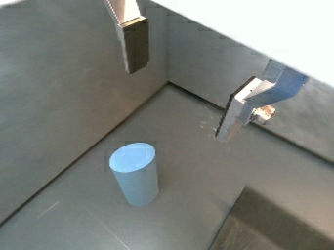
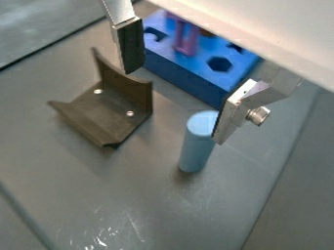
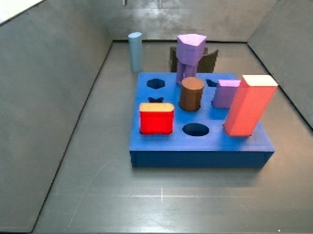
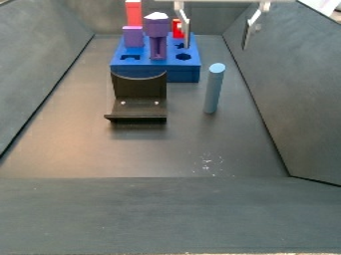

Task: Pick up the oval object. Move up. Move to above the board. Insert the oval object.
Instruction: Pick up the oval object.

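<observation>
My hand (image 2: 183, 88) hangs high over the worktop (image 4: 160, 164) with its two fingers (image 1: 136, 47) spread wide and nothing between them; in both wrist views the silver plates stand well apart with bare floor showing in the gap. The oval object (image 2: 196, 143) stands upright below me, its long axis vertical and its flat top facing up, so I judge the coming move to be a drop straight down along that axis after a small sideways shift, since in a wrist view the peg (image 1: 133, 174) sits off the midline between my fingers, not yet centred. In a side view it stands on the floor just beside the board (image 4: 158, 68), apart from it, and near the fixture (image 4: 139, 96). The board already carries several pieces, among them a purple pentagonal peg (image 3: 191, 51), a brown cylinder (image 3: 192, 93) and a tall red block (image 3: 250, 105). Grey walls close in the worktop, which is dull, dark and flat.
</observation>
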Available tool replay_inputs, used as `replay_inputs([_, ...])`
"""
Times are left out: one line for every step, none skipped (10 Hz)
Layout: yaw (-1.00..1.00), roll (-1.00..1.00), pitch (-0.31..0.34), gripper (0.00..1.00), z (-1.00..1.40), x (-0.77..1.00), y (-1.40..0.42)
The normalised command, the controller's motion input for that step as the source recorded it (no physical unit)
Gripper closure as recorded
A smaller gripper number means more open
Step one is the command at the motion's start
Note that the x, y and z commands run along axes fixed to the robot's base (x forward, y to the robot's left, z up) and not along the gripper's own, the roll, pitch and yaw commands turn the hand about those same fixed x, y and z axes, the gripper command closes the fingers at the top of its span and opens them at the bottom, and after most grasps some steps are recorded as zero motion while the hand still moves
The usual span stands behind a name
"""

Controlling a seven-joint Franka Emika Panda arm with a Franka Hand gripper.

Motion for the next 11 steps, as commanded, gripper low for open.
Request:
replay_inputs([-0.9, -0.15, -0.114, 0.0, -0.27, -0.01, -0.08])
replay_inputs([-0.83, -0.16, -0.151, 0.0, -0.35, -0.05, -0.13])
replay_inputs([-0.65, -0.21, -0.087, 0.0, -0.36, -0.07, -0.27])
replay_inputs([-0.47, -0.22, -0.004, 0.0, -0.47, -0.13, -0.42])
replay_inputs([-0.33, -0.24, 0.004, 0.0, -0.62, -0.1, -0.37])
replay_inputs([-0.23, -0.2, 0.009, 0.0, -0.53, 0.0, -0.18])
replay_inputs([-0.27, -0.18, 0.05, 0.0, -0.48, 0.0, -0.06])
replay_inputs([-0.26, -0.21, 0.039, 0.0, -0.62, 0.0, -0.02])
replay_inputs([-0.23, -0.19, 0.016, 0.0, -0.61, -0.07, -0.03])
replay_inputs([-0.23, -0.15, 0.029, 0.0, -0.52, -0.08, -0.04])
replay_inputs([-0.23, -0.11, 0.037, 0.0, -0.36, -0.03, -0.05])
